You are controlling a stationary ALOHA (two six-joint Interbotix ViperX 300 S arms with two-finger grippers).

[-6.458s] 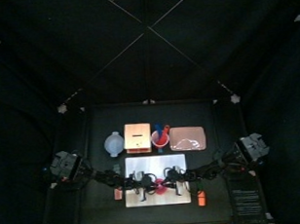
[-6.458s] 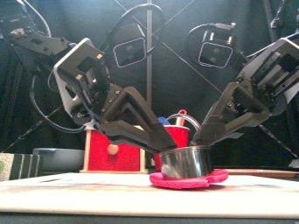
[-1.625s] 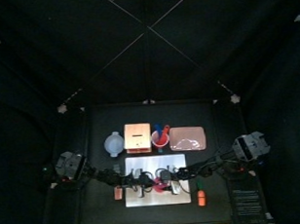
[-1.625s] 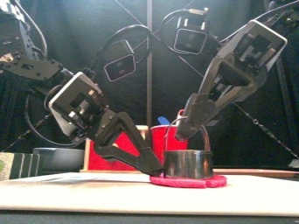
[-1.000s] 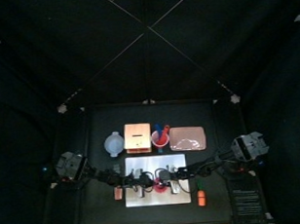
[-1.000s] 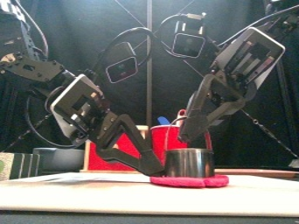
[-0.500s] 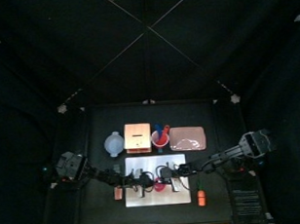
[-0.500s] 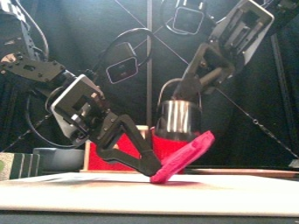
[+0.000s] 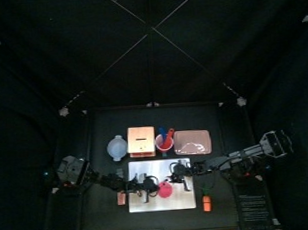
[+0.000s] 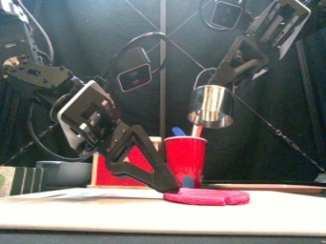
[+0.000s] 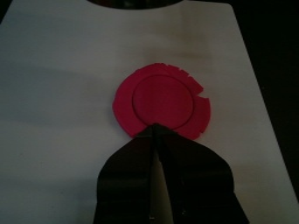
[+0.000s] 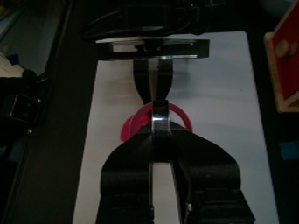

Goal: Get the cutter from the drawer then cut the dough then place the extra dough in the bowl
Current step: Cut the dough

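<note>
Cutter (image 10: 211,107) gripped aloft by right claw (image 12: 159,122), left claw (image 11: 155,131) closed, tip at pink dough (image 11: 163,98)

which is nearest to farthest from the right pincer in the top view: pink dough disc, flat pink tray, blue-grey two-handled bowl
From the right pincer, holding the round metal cutter:
1. flat pink dough disc, close by, front middle.
2. flat pink tray, back right.
3. blue-grey bowl with two handles, back left.

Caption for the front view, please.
Right gripper holds cutter above the dough; left gripper touches its edge.
</note>
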